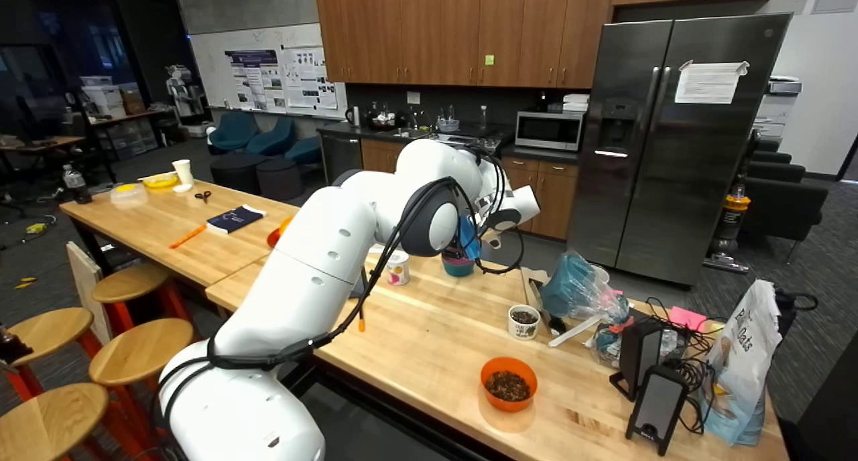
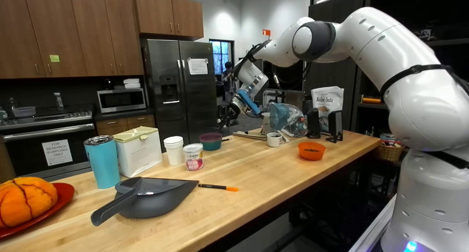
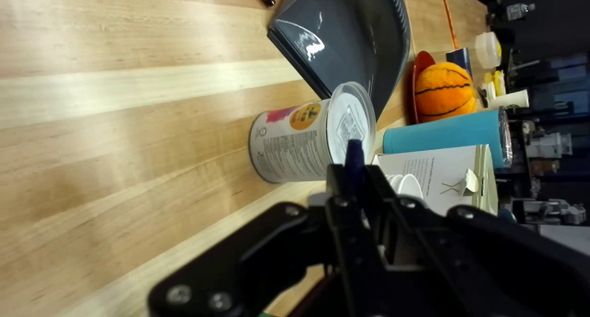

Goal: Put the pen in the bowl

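My gripper (image 3: 352, 174) is shut on a dark blue pen (image 3: 354, 152), whose end sticks out past the fingertips in the wrist view. In an exterior view the gripper (image 2: 224, 124) hangs beside and a little above the bowl (image 2: 210, 136). The bowl has a dark purple-maroon upper part and a teal lower part, perhaps two stacked bowls; I cannot tell. A dark maroon edge shows at the bottom of the wrist view, mostly hidden by the jaws. In an exterior view the teal part (image 1: 458, 268) shows, while the arm largely hides the gripper. The pen is too small to make out outside the wrist view.
A white can (image 2: 193, 156), paper cups (image 2: 174, 151) and a white box (image 2: 138, 153) stand near the bowl. A dustpan (image 2: 157, 197) and a black-orange marker (image 2: 218, 187) lie nearby. A white cup (image 1: 523, 322), an orange bowl (image 1: 509, 383) and speakers (image 1: 657, 407) stand farther along.
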